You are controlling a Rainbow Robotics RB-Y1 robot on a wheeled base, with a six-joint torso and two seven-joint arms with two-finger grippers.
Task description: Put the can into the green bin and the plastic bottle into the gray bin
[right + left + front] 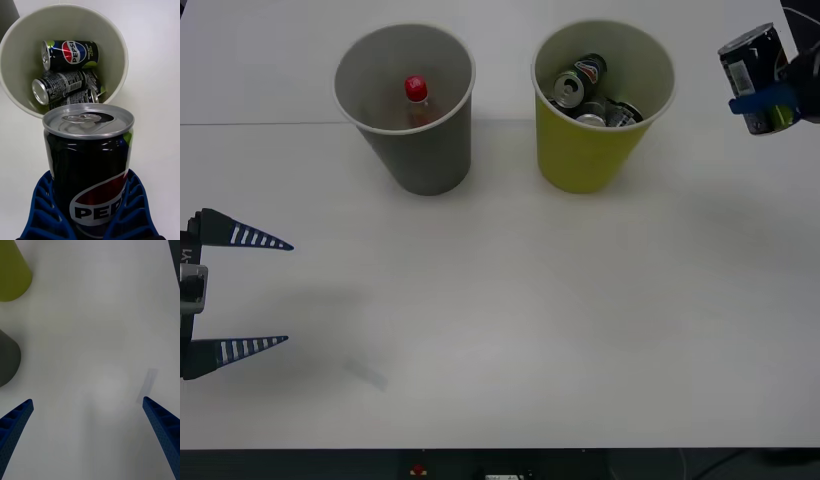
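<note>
I had the right gripper [765,98] clamped on the can [752,78], held upright off to the right of the green bin [590,160], whose open mouth lay toward my left. The plastic bottle [416,98] stood inside the gray bin [420,160]. The left gripper [280,292] waited near that bin, jaws apart and empty.

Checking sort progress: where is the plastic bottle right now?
In the front view, the plastic bottle stands inside the gray bin, on the table's far left, beside the green bin.

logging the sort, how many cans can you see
5 at least: one held by the right tool, the can; four lying in the green bin, more may be hidden underneath.
</note>
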